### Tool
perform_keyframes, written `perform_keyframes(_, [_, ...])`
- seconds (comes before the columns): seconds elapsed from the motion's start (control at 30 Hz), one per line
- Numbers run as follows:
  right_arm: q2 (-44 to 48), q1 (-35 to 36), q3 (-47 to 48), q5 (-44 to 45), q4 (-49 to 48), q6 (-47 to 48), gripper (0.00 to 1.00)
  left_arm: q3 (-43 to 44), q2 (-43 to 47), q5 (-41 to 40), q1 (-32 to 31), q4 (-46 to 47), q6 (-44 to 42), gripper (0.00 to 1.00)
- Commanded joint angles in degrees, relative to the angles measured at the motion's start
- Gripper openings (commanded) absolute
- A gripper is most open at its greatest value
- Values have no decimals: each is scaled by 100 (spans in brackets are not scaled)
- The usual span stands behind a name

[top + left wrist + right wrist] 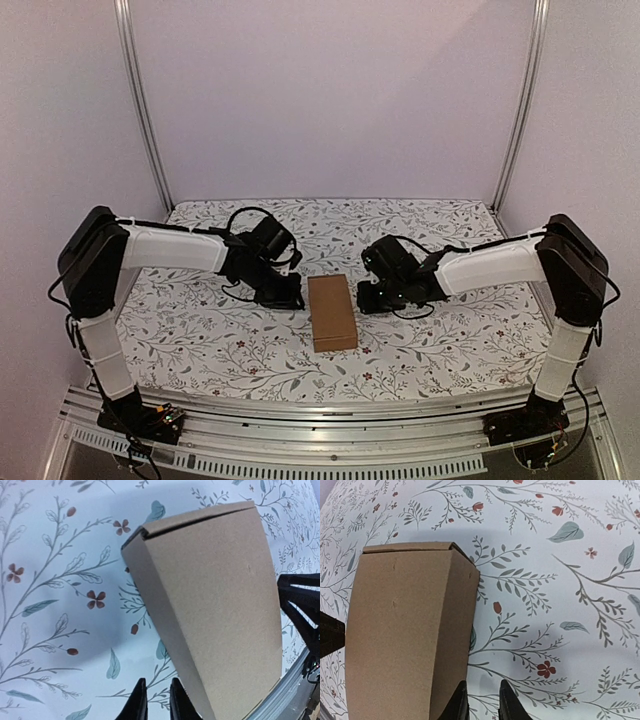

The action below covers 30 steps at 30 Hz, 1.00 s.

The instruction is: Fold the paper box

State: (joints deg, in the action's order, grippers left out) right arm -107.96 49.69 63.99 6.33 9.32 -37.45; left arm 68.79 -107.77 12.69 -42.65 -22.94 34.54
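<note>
Box (332, 312) of plain brown cardboard, closed into an oblong block, lying flat near the middle of the floral-printed surface (200, 340), long axis running from the near edge toward the far one. Both arms reach inward and end low on either side of it: left fingers (288, 296) just beside its left long wall, right fingers (368, 298) just beside its right long wall, so the box sits between the two.

Left wrist view: left fingers (137, 704) appear at the bottom edge as two dark tips slightly parted, with printed surface visible in the narrow gap and nothing held. The box (220, 605) fills the right half of the view, its side wall rising just beside the nearer tip; whether that tip touches the cardboard cannot be told. A dark seam runs along the far top edge of the box, where the top panel meets the end wall.

Right wrist view: right fingers (459, 704) likewise show two tips a little apart, gripping nothing. The box (405, 630) stands to their left, its side wall meeting the left tip at the bottom edge of the view, contact uncertain. The top panel is flat and carries a few small marks.
</note>
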Motion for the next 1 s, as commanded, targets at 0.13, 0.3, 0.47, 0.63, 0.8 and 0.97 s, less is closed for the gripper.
perform_keyframes(0.13, [1512, -82, -79, 1008, 1194, 912, 63, 21, 1101, -614, 161, -572, -74, 34])
perform_keyframes(0.3, [2356, -82, -165, 1463, 1696, 1335, 99, -6, 1971, -962, 169, -903, -167, 48])
perform_keyframes(0.47, [3251, -81, -264, 1944, 2087, 1450, 99, -83, 3138, -1796, 178, -1238, -366, 71])
perform_keyframes(0.63, [4009, -75, -316, 2702, 2484, 1129, 99, -155, 4118, -2413, 213, -1600, -675, 100])
perform_keyframes(0.8, [4717, -82, -506, 3041, 2785, 1149, 99, -323, 4876, -2745, 227, -1879, -933, 100])
perform_keyframes(0.97, [5516, -74, -822, 3000, 2888, 1171, 99, -801, 5806, -2558, 231, -1610, -1203, 100])
